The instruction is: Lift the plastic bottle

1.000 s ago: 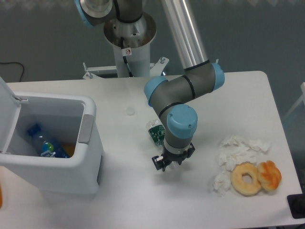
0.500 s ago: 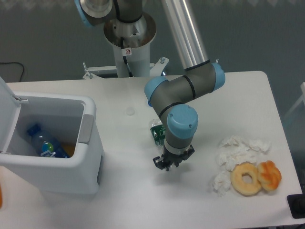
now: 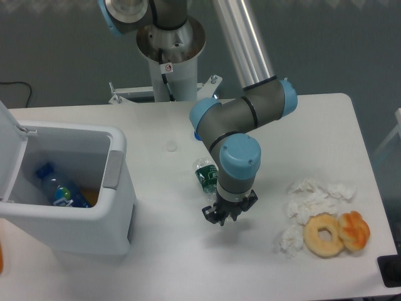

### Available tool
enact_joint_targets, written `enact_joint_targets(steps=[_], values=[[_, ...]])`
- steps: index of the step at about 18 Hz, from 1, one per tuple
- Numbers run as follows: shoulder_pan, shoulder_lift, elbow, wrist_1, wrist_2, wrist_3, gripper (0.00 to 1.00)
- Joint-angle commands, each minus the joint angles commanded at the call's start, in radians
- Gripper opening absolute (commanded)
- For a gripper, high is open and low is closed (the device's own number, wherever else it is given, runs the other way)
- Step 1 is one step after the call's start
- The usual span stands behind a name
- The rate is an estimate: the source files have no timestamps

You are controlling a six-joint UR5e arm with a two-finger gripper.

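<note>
Bottle (image 3: 206, 175): lying on bench (image 3: 156, 251), half hidden behind arm wrist, just above end effector (image 3: 223, 217). End effector: hanging low beside bottle, grasping its clear end; finger spacing unclear.

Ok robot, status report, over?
Claw low over table, state unclear. Small clear plastic bottle with green label lying beside wrist, gripped by its clear end. Clear plastic in between.

My arm (image 3: 241, 116) is shiny grey metal with smooth blue plastic caps, and the table (image 3: 188, 251) looks smooth and white.
</note>
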Motion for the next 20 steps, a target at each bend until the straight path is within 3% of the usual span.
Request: enact_joint_targets(steps=[5,10,14,20], values=[[-0.023,0.097,0.003,-0.008,0.005,0.228,0.25],[-0.026,0.136,0.008,-0.002,0.034,0.416,0.25],[-0.038,0.196,0.061,-0.011,0.034,0.489,0.25],[-0.028,0.265,0.060,-0.014,0.045,0.795,0.25]])
